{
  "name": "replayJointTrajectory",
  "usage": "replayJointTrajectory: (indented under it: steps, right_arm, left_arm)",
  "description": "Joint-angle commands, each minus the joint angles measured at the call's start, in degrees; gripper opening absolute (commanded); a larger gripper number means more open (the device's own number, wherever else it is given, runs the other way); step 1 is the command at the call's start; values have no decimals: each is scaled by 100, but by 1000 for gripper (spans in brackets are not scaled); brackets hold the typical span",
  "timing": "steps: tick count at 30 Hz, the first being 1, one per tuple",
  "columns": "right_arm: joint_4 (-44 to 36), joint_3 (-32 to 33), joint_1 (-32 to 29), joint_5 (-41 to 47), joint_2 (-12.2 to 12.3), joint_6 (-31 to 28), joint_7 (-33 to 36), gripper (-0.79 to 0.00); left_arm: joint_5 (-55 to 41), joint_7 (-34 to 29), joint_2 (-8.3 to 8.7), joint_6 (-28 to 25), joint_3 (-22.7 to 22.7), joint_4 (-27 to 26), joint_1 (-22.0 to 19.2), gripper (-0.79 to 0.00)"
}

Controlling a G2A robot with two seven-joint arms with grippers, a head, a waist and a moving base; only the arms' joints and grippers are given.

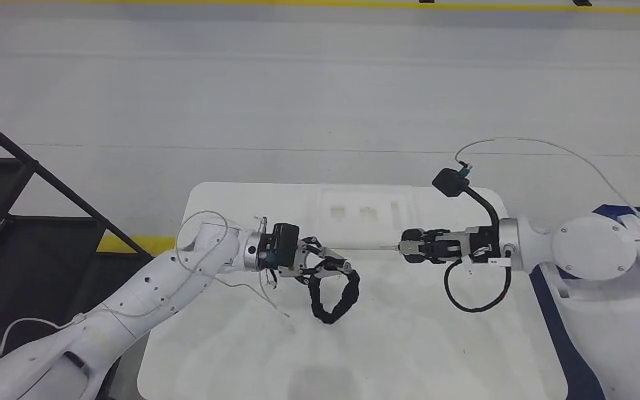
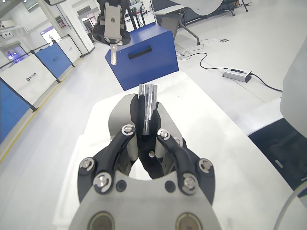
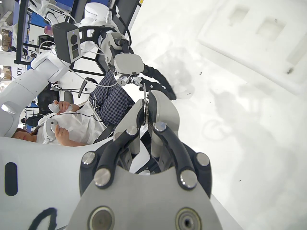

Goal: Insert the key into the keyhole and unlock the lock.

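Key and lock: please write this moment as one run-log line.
left fingers: shut on lock | right fingers: shut on key | key: facing lock, apart, not inserted | both above table

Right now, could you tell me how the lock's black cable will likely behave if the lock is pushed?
The cable curls in a slack loop from the left tool, so it is probably floppy and may swing. The chrome lock body looks smooth and rigid, so it might slip in the grip.
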Motion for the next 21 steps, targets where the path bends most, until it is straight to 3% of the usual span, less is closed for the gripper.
replayJointTrajectory:
  steps: [1,8,13,21]
  right_arm:
    - [-53,1,-4,47,11,24,31,-785]
    - [-6,-25,13,-111,53,48,-117,-785]
    - [34,70,-18,-169,71,138,-347,-785]
    - [34,70,-18,-169,71,138,-347,-785]
  left_arm:
    - [-71,15,-41,94,-21,-31,-8,-785]
    - [-373,-87,-304,261,70,212,-145,-785]
    - [-540,13,-549,672,200,567,-179,-785]
    - [-532,51,-564,692,212,603,-178,-785]
